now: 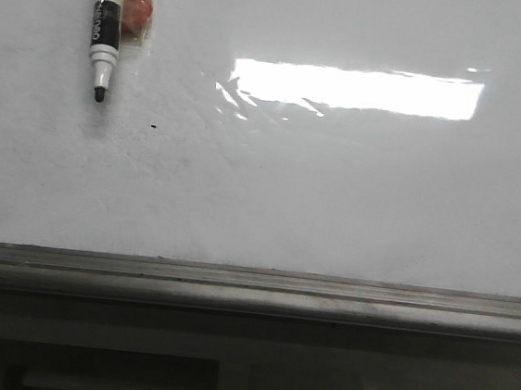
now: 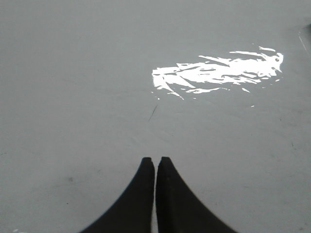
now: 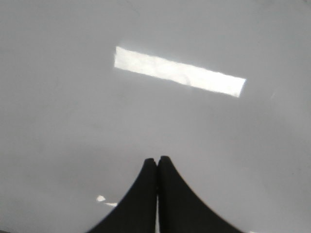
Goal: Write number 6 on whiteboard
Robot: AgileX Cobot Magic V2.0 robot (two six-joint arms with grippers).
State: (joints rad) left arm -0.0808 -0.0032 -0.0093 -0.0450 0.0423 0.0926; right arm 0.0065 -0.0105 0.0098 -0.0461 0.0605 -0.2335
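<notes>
The whiteboard [image 1: 334, 203] fills the front view, glossy white with a bright rectangular reflection. No number 6 shows on it; only a tiny black speck lies left of centre. A black-and-white marker [image 1: 105, 25] lies at the far left of the board, its uncapped black tip pointing toward me. My left gripper [image 2: 155, 158] is shut and empty over bare board [image 2: 73, 73]. My right gripper [image 3: 157, 158] is shut and empty over bare board [image 3: 58, 121]. Neither gripper shows in the front view.
A small red-orange object [image 1: 136, 10] in clear wrapping lies beside the marker. A grey ledge [image 1: 251, 289] runs along the board's near edge. A short thin dark scratch [image 2: 153, 112] marks the board in the left wrist view.
</notes>
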